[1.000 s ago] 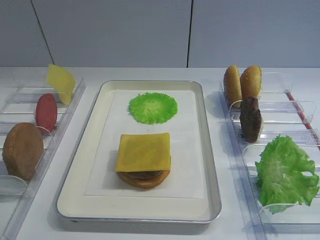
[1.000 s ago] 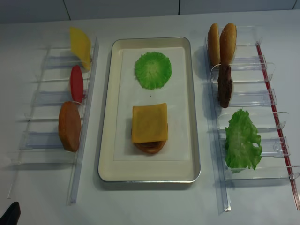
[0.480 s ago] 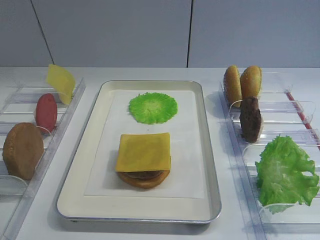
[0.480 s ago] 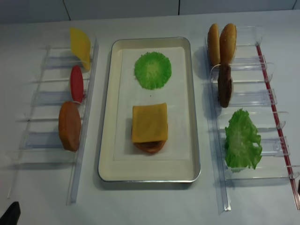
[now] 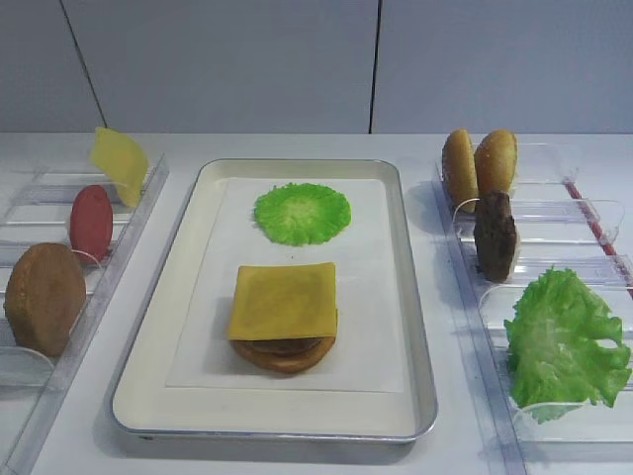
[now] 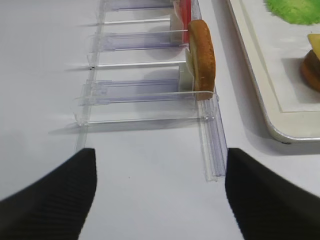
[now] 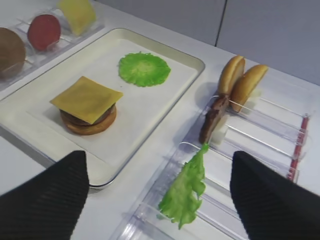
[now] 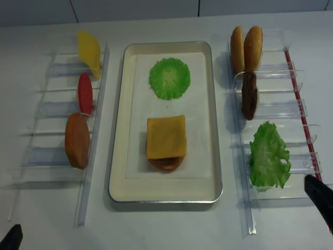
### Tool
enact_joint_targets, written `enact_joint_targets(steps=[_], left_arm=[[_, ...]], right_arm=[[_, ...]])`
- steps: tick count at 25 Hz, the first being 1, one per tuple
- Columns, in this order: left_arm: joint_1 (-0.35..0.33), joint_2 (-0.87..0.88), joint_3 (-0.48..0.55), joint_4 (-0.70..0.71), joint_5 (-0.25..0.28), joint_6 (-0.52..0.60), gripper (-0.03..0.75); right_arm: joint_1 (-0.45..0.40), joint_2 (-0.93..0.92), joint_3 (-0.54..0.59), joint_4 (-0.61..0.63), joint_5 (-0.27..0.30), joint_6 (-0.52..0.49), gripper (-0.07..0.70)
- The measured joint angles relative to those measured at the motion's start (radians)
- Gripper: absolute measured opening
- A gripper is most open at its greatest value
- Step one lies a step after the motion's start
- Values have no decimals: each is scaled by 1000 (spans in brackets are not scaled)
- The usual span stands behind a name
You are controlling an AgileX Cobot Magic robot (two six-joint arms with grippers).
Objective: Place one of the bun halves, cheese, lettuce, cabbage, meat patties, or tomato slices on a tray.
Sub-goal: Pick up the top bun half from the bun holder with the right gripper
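Your right gripper (image 7: 159, 195) stood wide, holding nothing, low in the wrist frame above the ruffled bright green lettuce leaf (image 7: 186, 186) in its clear plastic rack (image 7: 260, 145). Your left gripper (image 6: 160, 192) gaped too, gripping nothing. Frame centre, the silver rectangular tray (image 5: 420, 327) carried a yellow-orange cheese square (image 5: 284, 300) and frilly green cabbage disc (image 5: 302, 213).

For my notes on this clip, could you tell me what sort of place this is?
Probably a lab mock-up of a burger assembly station: a metal tray on a plain white table, flanked by clear plastic racks holding ingredients upright.
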Motion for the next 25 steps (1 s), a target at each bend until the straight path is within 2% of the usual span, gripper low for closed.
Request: enact_joint_targets(steps=[8,15,22,25], left_arm=[[0,0,0,0,0,0,493],[0,0,0,0,0,0,493],[0,0,0,0,0,0,493],[0,0,0,0,0,0,493]], right_arm=[[0,249,-109,221,-2,-187,582],[0,482,-262,252,-3,-239,581],[0,698,-401,329,62,-277,580],[44,764,-453,326,53,-283,580]])
